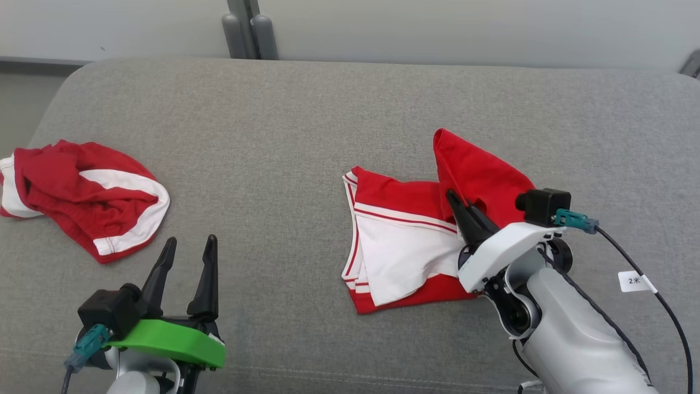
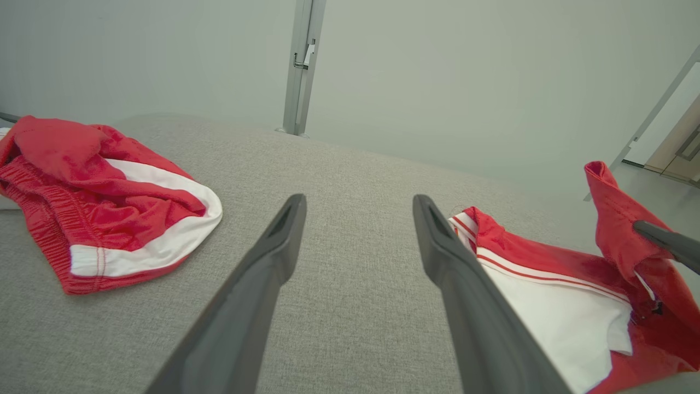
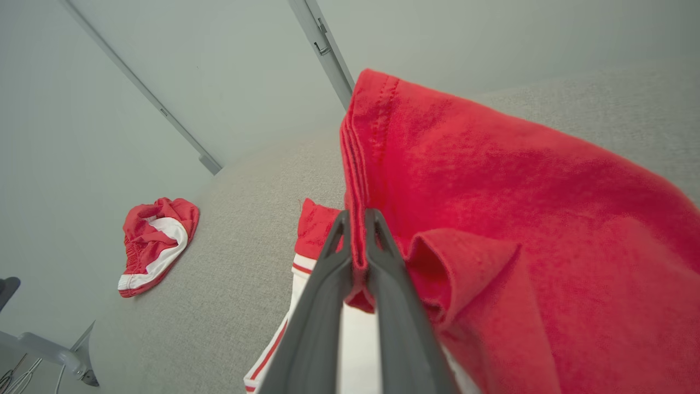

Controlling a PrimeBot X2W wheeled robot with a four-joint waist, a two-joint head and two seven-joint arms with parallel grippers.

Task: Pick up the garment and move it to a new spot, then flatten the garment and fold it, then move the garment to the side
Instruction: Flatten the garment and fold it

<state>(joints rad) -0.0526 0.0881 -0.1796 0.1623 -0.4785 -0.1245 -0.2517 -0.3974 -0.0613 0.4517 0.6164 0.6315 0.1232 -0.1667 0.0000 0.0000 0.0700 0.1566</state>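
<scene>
While the right tool clamps a lifted flap of the red-and-white cloth garment, the left tool hangs open. Garment's on the grey fabric surface's right half.

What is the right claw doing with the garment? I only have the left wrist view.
Observer: The right claw is shut on a red hem of the garment, holding that flap up.
Operator: Is the rest off the cushion?
Observer: No; the head view shows its near red edge lying on the grey cushion.
Operator: Anything trailing nearby?
Observer: A black cable with a white tag runs from the right wrist, right of the garment.
</scene>
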